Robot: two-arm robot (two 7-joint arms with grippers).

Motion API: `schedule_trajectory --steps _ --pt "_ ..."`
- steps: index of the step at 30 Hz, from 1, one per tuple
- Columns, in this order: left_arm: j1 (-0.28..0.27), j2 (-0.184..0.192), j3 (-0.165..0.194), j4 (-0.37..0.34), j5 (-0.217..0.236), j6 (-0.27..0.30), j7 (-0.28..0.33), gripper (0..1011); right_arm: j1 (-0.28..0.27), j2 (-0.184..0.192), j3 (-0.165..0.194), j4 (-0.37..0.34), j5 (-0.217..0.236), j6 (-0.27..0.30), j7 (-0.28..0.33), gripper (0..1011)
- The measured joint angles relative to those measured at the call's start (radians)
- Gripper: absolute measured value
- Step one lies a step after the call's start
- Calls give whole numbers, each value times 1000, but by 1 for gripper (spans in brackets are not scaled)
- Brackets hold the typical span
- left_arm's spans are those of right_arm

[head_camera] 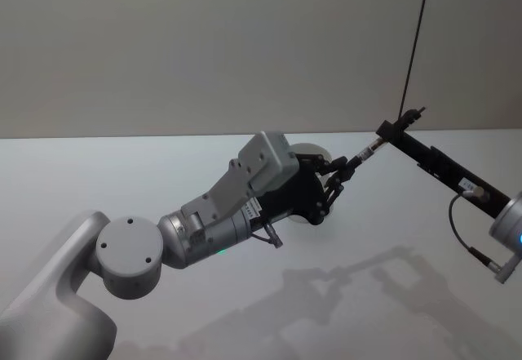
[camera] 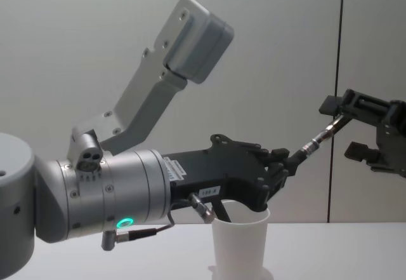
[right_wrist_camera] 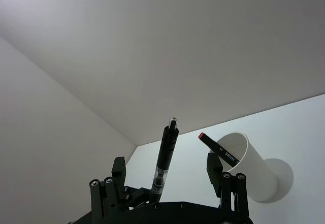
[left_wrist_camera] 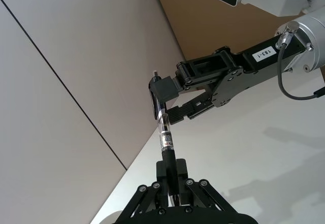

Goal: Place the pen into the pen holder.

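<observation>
I see the pen [left_wrist_camera: 165,138] held in the air between both grippers, above the white table [head_camera: 98,172]. My left gripper [left_wrist_camera: 171,176] is clamped on its black end; the right gripper [left_wrist_camera: 165,102] stands spread, the far end between its pads. The pen holder [camera: 239,245] stands just below the left gripper (a black marker [right_wrist_camera: 218,150] already leans inside it).

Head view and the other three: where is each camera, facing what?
Head: high, looking down; both arms, left gripper gripping black-and-clear pen.
Chest: low, looking across; left arm large, white paper cup below.
Left wrist: behind its fingers, facing open right gripper.
Right wrist: behind its fingers, facing cup.
All share the pen.
</observation>
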Motion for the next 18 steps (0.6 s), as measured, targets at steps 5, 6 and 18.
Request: schedule_trajectory --steps 5,6,18 --pt "0 0 0 0 0 0 0 122 3 1 -5 4 4 -6 -1 1002" --pt "0 0 0 0 0 0 0 122 3 2 -6 5 4 -7 -1 1002" --pt "0 0 0 0 0 0 0 122 12 4 -20 17 18 -18 -11 839"
